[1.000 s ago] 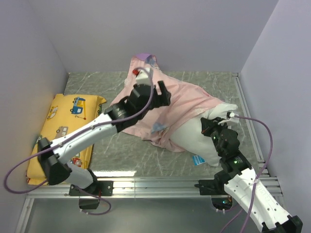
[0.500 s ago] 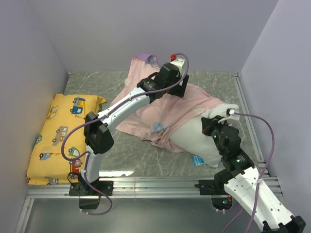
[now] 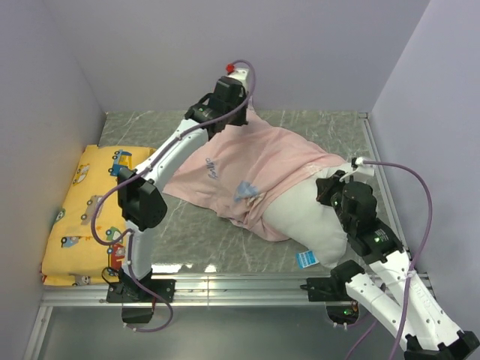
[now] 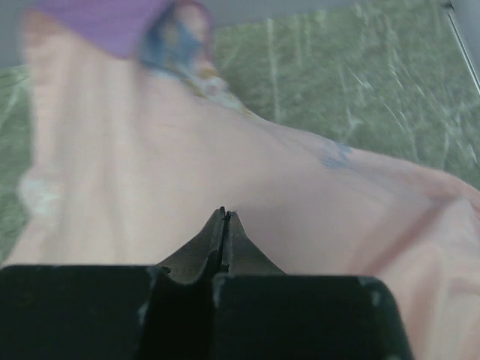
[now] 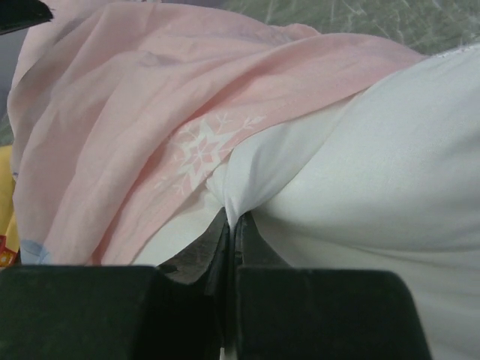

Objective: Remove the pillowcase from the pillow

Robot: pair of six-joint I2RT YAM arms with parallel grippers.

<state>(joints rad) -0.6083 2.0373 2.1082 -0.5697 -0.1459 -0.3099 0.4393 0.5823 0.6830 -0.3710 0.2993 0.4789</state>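
View from above: the pillowcase lies pale-pink side up across the middle of the grey marbled tabletop. It drapes over the far end of the pillow. The pillow's bare white near end sticks out toward my right arm, with a small blue tag at its near end. A yellow cushion sits well apart on the left.

My left arm reaches to the far end of the fabric. The left pincer has its jaws pressed together above the pink cloth. The wrist view is blurred, but I judge it is holding nothing, with the cover lying loose beyond the tips. The right pincer is closed on a tuck of white pillow fabric, just below the pink hem.

I judge the cover is roughly half off. To do this step well, I should use the right arm as an anchor, grip the cover with the left pincer and draw the left arm away along the pillow's length, low and steady. I should watch that the thin cloth does not slip from the jaws and that the pillow does not drag along with it.
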